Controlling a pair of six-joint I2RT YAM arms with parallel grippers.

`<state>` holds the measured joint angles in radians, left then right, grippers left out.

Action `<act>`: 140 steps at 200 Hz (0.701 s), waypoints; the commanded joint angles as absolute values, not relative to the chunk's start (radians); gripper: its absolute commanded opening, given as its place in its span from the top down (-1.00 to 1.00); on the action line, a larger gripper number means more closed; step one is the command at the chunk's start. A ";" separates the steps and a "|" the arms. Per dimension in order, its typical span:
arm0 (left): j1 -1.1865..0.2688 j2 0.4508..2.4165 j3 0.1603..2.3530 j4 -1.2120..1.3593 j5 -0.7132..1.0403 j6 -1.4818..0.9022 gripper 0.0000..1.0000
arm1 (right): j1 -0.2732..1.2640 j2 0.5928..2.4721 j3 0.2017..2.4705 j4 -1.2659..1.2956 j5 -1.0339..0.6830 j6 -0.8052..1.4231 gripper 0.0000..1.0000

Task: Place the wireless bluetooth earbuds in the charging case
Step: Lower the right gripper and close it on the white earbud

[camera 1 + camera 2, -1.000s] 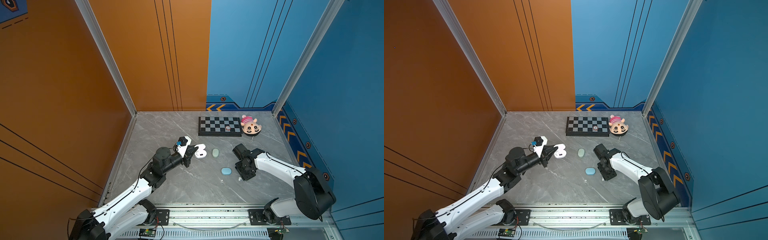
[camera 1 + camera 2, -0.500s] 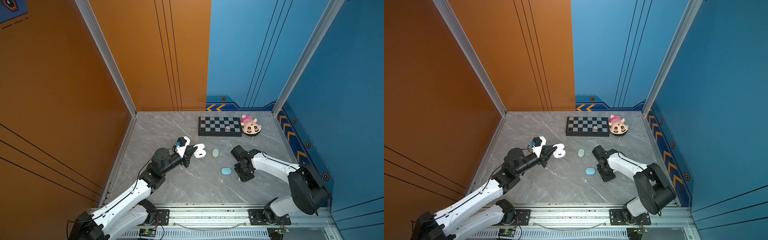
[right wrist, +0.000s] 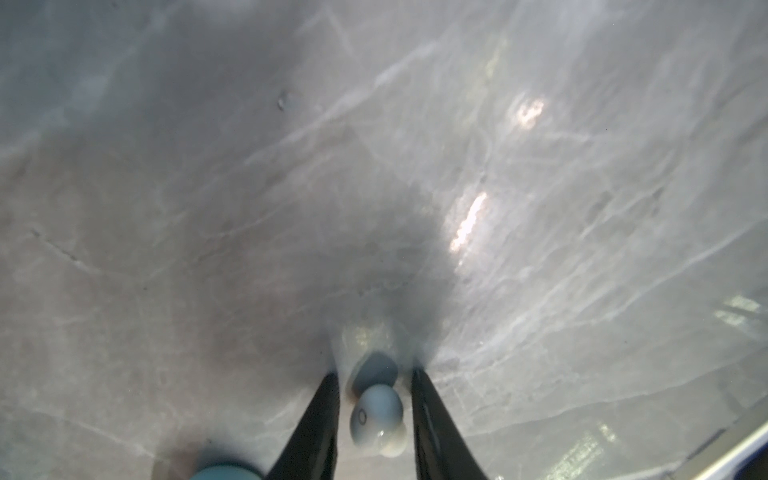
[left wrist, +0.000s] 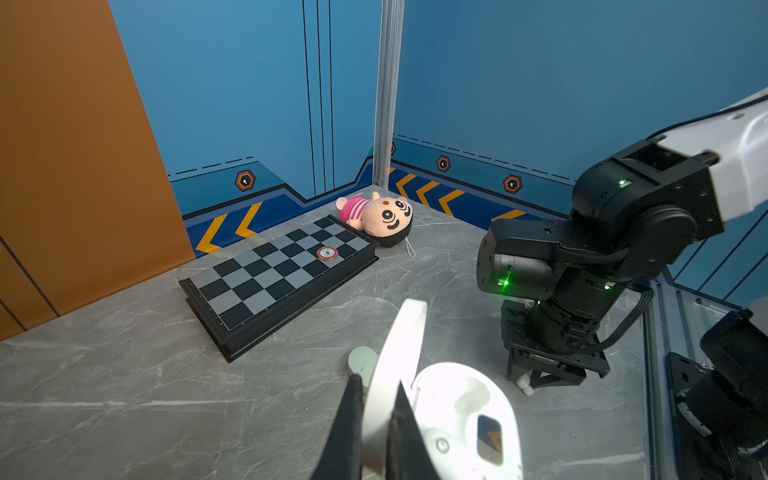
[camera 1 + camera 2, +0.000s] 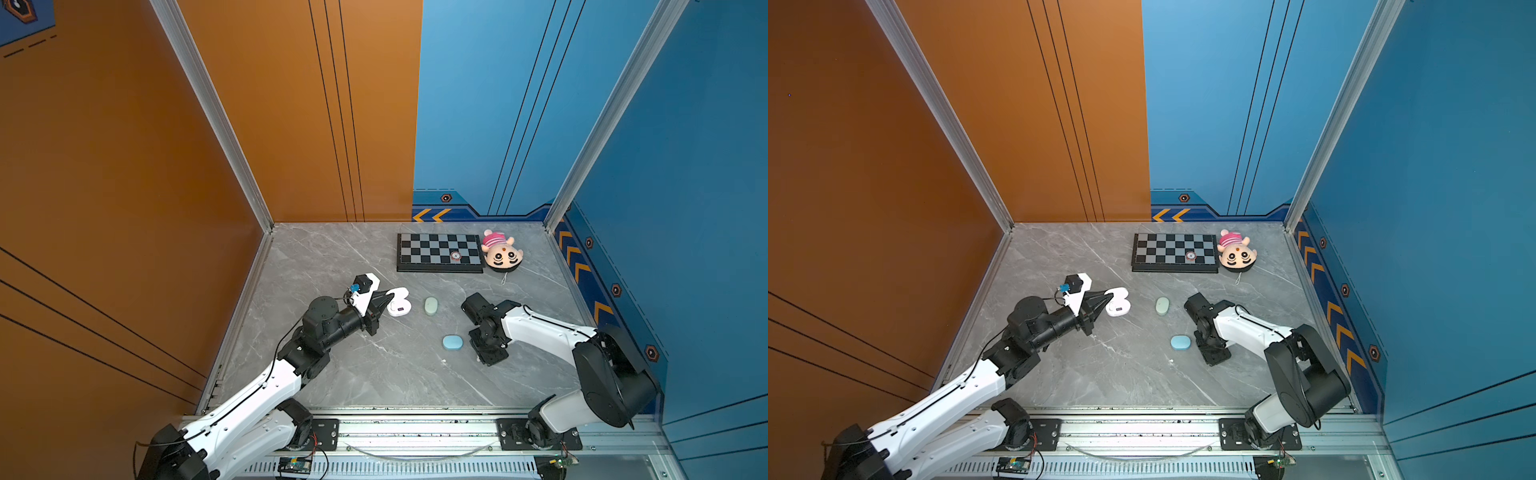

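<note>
The tiny rounded pale blue-white plastic earbud (image 3: pixel 376 419) you are after lies on the grey marble-patterned counter (image 5: pixel 374 374), between your right fingers (image 3: pixel 322 415). Those fingers stand narrow, 1 on each side of the bud, with a sliver of counter showing on both sides. They straddle it but do not grip it yet. Just beside them sits a closed blue oval plastic case (image 5: pixel 452 342), and a closed pale green oval case (image 5: pixel 431 306) lies nearer the far wall, between the 2 arms.

Well apart from the bud, your left fingers (image 4: pixel 349 428) are clamped on the raised lid (image 4: pixel 399 353) of the open white oval charging case (image 4: pixel 465 407), whose base hangs in the air well above the counter. 1 well in the base looks empty; the other I cannot read for glare.

By my judgement you are early in the task: the white case is open and steadied, no bud is visibly seated, and this 1 is not lifted. Left to do — close on the bud, carry it across, seat it in a well, then repeat for the rest. Only this 1 bud shows clearly; where the others lie I cannot tell.
</note>
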<state>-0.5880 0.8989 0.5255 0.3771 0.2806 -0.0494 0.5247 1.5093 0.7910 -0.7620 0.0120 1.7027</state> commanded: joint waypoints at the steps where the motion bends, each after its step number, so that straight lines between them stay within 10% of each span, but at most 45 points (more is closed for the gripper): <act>1: -0.580 0.883 0.523 0.397 0.285 -0.041 1.00 | 0.526 1.549 0.779 -0.732 0.037 1.678 0.43; 140: -0.578 0.903 0.535 0.396 0.300 -0.069 1.00 | 0.515 1.531 0.860 -0.748 0.072 1.446 0.75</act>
